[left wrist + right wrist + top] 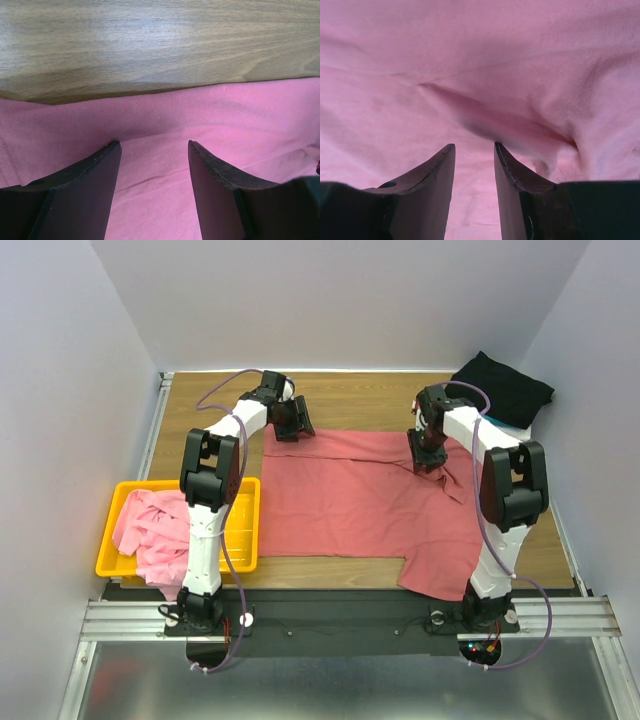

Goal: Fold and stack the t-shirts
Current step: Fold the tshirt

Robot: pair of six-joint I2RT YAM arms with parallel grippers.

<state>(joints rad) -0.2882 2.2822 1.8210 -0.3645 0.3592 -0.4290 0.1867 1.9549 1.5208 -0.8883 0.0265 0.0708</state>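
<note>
The large dusty-red t-shirt [350,505] lies spread on the wooden table [350,400], with its near right part hanging over the front edge. My left gripper [293,428] is open at the shirt's far left corner. In the left wrist view my left gripper [155,143] rests over the cloth [225,115] just inside its edge. My right gripper [428,458] is open on the shirt's far right part. In the right wrist view my right gripper [474,145] sits before a raised fold of the cloth [470,50]. The light pink t-shirt [155,525] lies crumpled in the basket. The black t-shirt [503,388] lies at the far right corner.
The yellow slotted basket [251,525] stands at the near left, beside the red shirt's left edge. Bare wood [150,40] shows beyond the shirt's far edge. White walls close in the table on the left, back and right.
</note>
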